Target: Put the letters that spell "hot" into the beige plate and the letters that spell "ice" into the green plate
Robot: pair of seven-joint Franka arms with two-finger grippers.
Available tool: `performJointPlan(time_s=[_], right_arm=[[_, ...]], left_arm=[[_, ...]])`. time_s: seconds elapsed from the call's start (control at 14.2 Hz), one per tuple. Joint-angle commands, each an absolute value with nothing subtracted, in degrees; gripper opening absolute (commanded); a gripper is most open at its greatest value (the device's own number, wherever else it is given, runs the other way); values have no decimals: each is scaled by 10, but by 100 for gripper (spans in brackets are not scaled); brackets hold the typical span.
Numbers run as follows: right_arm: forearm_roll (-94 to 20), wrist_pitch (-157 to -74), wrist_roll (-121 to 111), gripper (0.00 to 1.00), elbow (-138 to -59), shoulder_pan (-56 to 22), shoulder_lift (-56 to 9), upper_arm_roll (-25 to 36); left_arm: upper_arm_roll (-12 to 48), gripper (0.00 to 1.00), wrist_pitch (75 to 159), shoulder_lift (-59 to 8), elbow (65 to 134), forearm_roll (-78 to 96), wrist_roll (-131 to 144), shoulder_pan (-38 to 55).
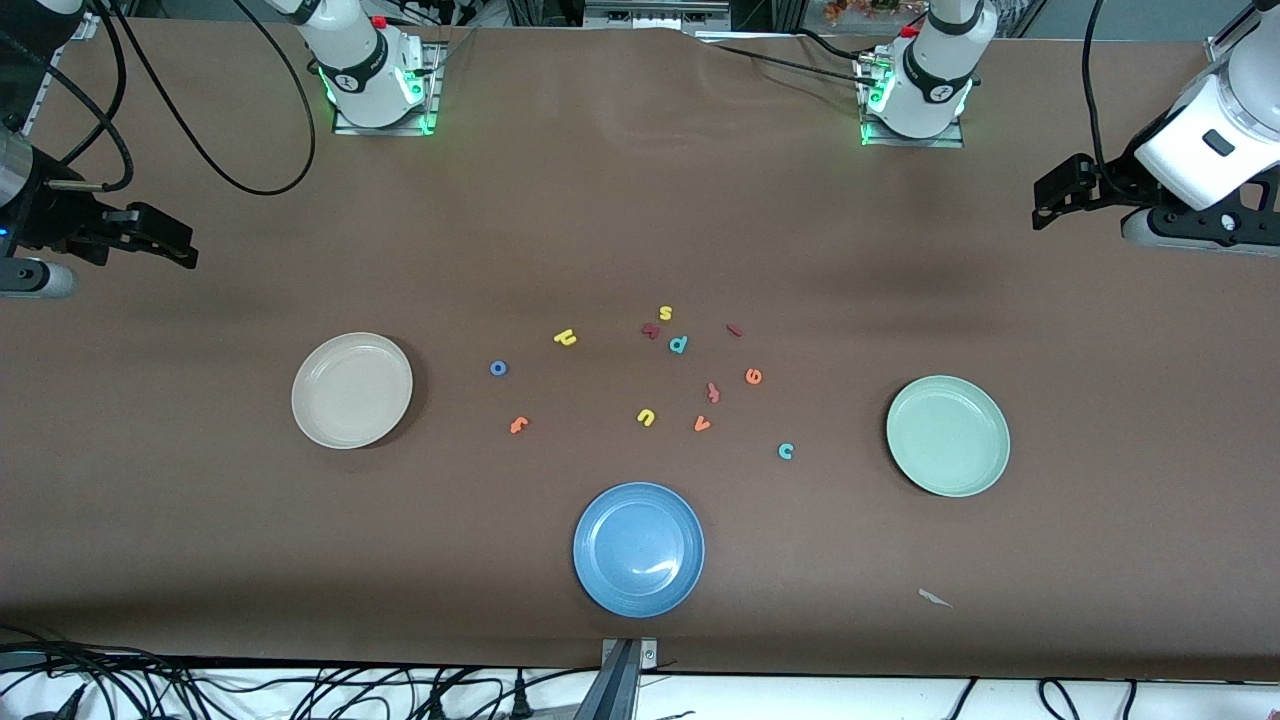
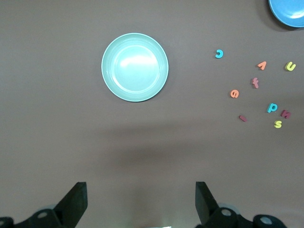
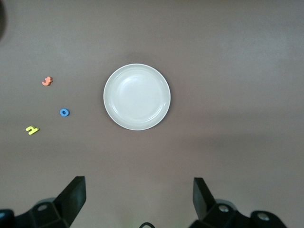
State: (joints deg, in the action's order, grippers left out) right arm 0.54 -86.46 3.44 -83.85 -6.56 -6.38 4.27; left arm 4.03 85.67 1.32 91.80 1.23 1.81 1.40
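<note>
The beige plate (image 1: 352, 390) (image 3: 137, 97) lies toward the right arm's end of the table, the green plate (image 1: 948, 436) (image 2: 135, 67) toward the left arm's end. Between them lie the yellow h (image 1: 566, 338) (image 3: 32, 129), blue o (image 1: 498, 368) (image 3: 64, 112), orange t (image 1: 518, 425) (image 3: 46, 81), dark-red i (image 1: 734, 330) (image 2: 243, 118), teal c (image 1: 786, 451) (image 2: 219, 53) and orange e (image 1: 753, 376) (image 2: 234, 93). My left gripper (image 1: 1048, 200) (image 2: 141, 190) hangs open and empty over its table end. My right gripper (image 1: 180, 243) (image 3: 139, 185) is likewise open and empty over its end.
A blue plate (image 1: 638, 549) sits nearest the front camera, mid-table. Among the letters lie a yellow s (image 1: 665, 313), yellow u (image 1: 646, 417), teal p (image 1: 678, 345), orange v (image 1: 702, 424), a dark-red blocky letter (image 1: 651, 330) and a reddish f (image 1: 713, 393). A paper scrap (image 1: 935, 598) lies near the front edge.
</note>
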Motion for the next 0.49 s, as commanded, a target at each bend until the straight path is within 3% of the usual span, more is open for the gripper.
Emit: performJointPlan(time_s=[0.0,0.42], right_arm=[[-4,-869,34,100,-842,-68,-61,47],[-4,-873,34,100,-842,-67,-62,47]], left_arm=[[43,100,852,6,900,-2,18,10],[43,100,852,5,900,-2,20,11]])
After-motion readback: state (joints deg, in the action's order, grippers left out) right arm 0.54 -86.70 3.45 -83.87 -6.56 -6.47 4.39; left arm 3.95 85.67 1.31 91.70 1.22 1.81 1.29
